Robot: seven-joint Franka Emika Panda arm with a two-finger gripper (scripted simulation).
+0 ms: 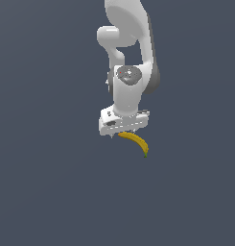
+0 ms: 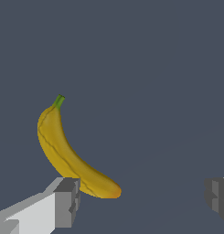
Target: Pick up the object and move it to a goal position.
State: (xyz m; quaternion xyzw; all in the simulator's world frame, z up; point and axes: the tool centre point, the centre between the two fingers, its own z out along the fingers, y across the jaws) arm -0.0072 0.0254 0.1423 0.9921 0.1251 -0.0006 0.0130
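The object is a small curved yellow banana [image 1: 136, 142] with a green tip and brownish end, lying on the dark grey floor. In the exterior view my white gripper [image 1: 123, 132] hovers just above its upper end. The wrist view shows the banana [image 2: 67, 153] in full, its brownish end right beside one grey fingertip [image 2: 67, 201]. The other fingertip [image 2: 217, 197] stands far off across a wide gap. My gripper [image 2: 141, 201] is open and nothing is held between its fingers.
A plain dark grey floor [image 1: 47, 182] surrounds the banana on all sides. The white arm [image 1: 131, 57] rises above the gripper toward the exterior view's top.
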